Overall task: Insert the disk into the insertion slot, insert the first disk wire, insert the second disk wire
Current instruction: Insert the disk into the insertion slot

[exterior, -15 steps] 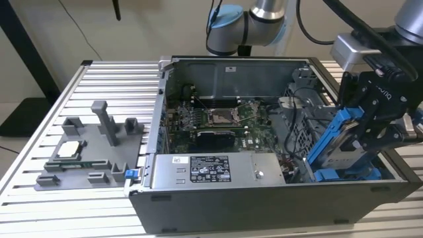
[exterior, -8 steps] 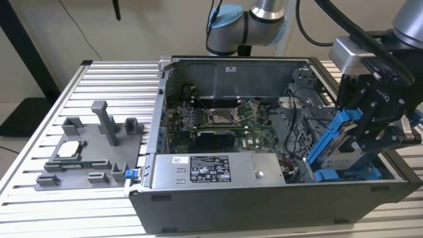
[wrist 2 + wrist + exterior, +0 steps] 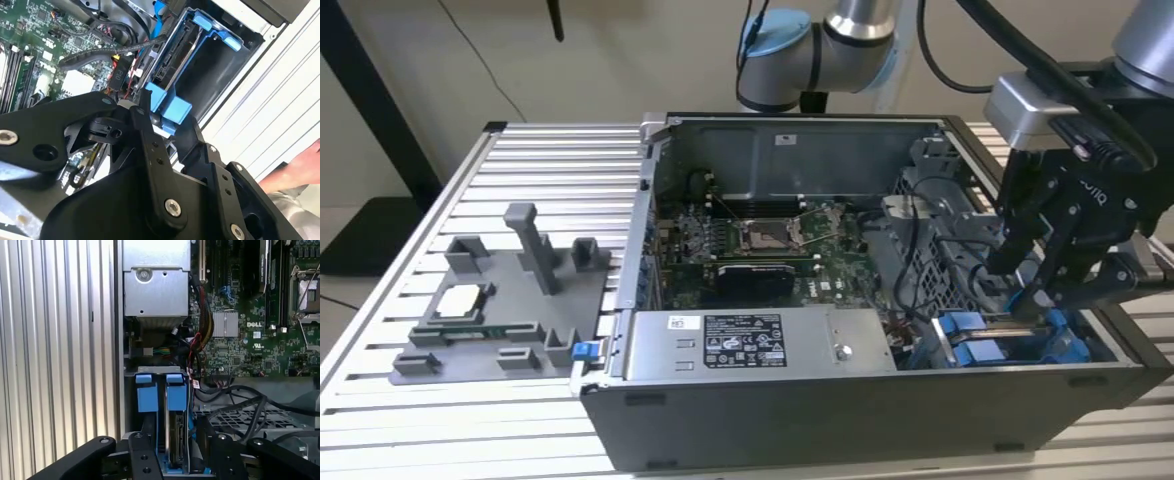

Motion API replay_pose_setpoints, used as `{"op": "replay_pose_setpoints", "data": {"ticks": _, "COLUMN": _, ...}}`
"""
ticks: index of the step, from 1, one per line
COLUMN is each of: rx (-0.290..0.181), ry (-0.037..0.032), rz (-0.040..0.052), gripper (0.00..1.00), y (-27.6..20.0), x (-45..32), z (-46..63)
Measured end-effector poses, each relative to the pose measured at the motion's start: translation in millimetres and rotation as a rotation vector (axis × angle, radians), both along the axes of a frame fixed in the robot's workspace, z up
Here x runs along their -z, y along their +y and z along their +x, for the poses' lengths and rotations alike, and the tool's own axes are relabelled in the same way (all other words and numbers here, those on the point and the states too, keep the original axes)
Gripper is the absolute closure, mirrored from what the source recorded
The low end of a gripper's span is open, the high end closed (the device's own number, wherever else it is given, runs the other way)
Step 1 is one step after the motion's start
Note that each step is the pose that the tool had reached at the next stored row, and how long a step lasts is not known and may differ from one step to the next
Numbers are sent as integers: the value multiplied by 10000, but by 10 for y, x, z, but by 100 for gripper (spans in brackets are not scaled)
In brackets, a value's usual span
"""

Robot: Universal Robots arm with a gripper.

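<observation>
Your disk (image 3: 175, 437) stands on edge in the insertion slot (image 3: 977, 338), at the PC case's (image 3: 854, 420) near corner on the exterior view's right. Its long edge runs along the near wall, blue tabs toward the power supply (image 3: 747, 345). The gripper (image 3: 1025, 285) is right over it; can't tell whether it's gripping. Slatted aluminium table (image 3: 520, 160), beige wall (image 3: 627, 50).

one disk (image 3: 174, 436), one motherboard (image 3: 744, 243), one case (image 3: 854, 425)

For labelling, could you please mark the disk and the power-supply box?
the disk (image 3: 174, 440): first wrist view, its exposed edge.
the power-supply box (image 3: 742, 343): exterior view, its label.
</observation>
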State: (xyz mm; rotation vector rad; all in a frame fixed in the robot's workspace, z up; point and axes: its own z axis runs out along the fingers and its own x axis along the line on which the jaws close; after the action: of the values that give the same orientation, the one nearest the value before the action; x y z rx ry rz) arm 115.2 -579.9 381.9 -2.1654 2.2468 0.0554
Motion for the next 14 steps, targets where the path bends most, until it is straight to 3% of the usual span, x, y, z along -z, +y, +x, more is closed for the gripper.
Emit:
{"op": "replay_pose_setpoints", "data": {"ticks": 7, "rx": -1, "ry": 0, "rz": 0, "gripper": 0, "y": 11, "x": -99, "z": 0}}
{"op": "replay_pose_setpoints", "data": {"ticks": 14, "rx": 0, "ry": -1, "rz": 4, "gripper": 0, "y": 112, "x": -134, "z": 0}}
